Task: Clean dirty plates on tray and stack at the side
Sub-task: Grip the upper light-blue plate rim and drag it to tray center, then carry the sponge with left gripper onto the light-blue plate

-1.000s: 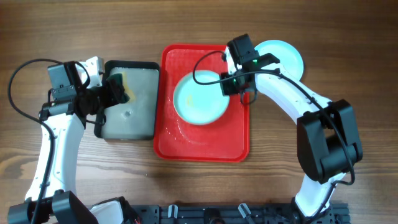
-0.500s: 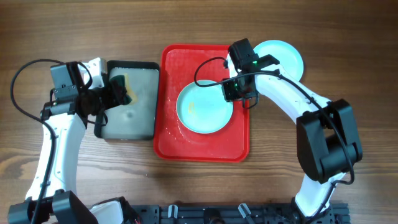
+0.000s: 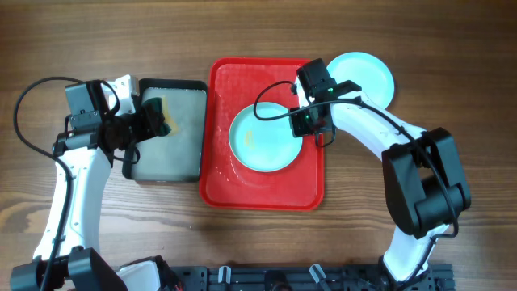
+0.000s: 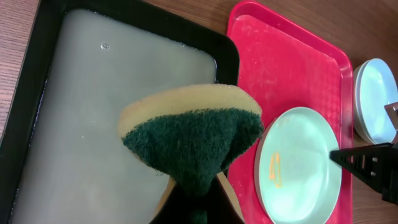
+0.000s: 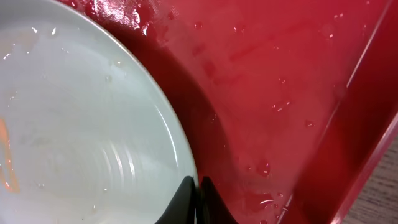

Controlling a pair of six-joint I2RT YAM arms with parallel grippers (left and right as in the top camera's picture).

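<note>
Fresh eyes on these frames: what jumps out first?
The red tray dead centre, with a pale plate on it carrying a yellowish smear; the right gripper pinches its right rim. Left of it, the left gripper holds a green-and-yellow sponge over a black tray of cloudy water.

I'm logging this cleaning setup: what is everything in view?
red rectangular plastic tray: 1, red, table centre
pale mint round plate: 1, orange-yellow smear, on the red tray
stacked pale round plates: apparently 2, mint-white, right of red tray
black rectangular tray: 1, cloudy grey inside, left of red tray
yellow-green sponge: 1, over black tray, in left gripper
wooden table: 1, brown, under everything
left gripper: 1, black, shut on sponge
right gripper: 1, black, shut, at mint plate's rim
</note>
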